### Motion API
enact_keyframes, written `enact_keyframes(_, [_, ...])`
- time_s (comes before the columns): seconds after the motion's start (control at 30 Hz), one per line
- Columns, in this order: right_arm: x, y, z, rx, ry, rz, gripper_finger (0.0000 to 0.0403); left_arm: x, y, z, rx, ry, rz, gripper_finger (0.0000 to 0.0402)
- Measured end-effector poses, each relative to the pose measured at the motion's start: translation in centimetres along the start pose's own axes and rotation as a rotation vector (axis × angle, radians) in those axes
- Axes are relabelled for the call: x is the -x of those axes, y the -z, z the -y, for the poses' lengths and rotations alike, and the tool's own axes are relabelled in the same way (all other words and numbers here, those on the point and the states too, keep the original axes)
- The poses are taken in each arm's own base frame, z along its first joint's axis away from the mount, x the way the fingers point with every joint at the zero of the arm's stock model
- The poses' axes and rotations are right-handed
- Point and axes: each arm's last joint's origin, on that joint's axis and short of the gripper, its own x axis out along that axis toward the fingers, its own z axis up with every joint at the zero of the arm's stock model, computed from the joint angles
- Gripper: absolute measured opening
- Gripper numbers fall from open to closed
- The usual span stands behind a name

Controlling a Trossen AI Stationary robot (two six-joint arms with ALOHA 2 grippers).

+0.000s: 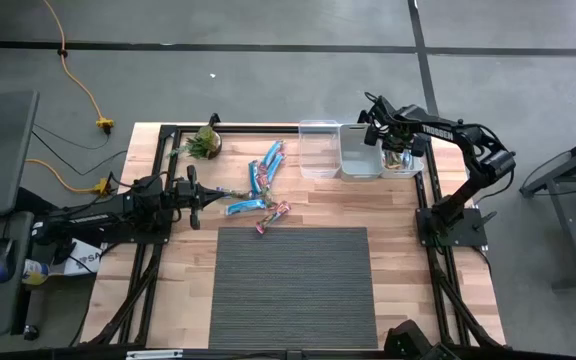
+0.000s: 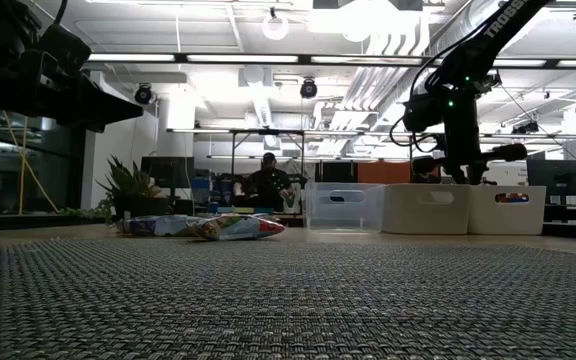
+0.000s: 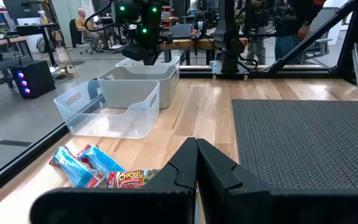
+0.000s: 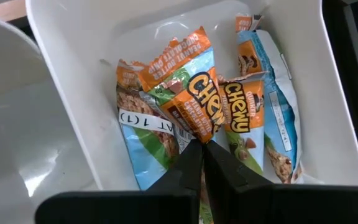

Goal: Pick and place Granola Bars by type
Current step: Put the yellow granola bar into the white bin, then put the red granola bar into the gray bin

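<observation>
The right gripper (image 4: 201, 144), clenched on a Chewy granola bar (image 4: 188, 93), hangs over the rightmost bin (image 1: 415, 164); loose bars (image 1: 265, 166) lie left of that bin, beside the clenched left gripper (image 1: 194, 190).

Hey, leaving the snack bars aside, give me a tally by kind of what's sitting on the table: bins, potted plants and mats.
Bins: 3
Potted plant: 1
Mat: 1
Total: 5

potted plant (image 1: 205, 142), three bins (image 1: 318, 150), dark mat (image 1: 293, 285), wooden table (image 1: 398, 215)
</observation>
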Motion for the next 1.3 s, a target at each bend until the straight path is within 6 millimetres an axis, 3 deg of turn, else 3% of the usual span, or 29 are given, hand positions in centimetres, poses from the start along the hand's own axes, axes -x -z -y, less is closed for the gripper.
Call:
enact_keyframes(0.53, [0.0, -0.02, -0.01, 0.056, -0.001, 0.002, 0.001, 0.0, -0.01, 0.0, 0.0, 0.0, 0.0, 0.0001])
enact_keyframes(0.9, [0.02, -0.17, -0.27, 0.082, -0.028, 0.016, 0.0123, 0.0, 0.0, 0.0, 0.0, 0.0, 0.0, 0.0001])
enact_keyframes(1.3, [0.03, -0.41, -0.55, 0.09, -0.054, 0.042, 0.02, 0.0, 0.0, 0.0, 0.0, 0.0, 0.0, 0.0001])
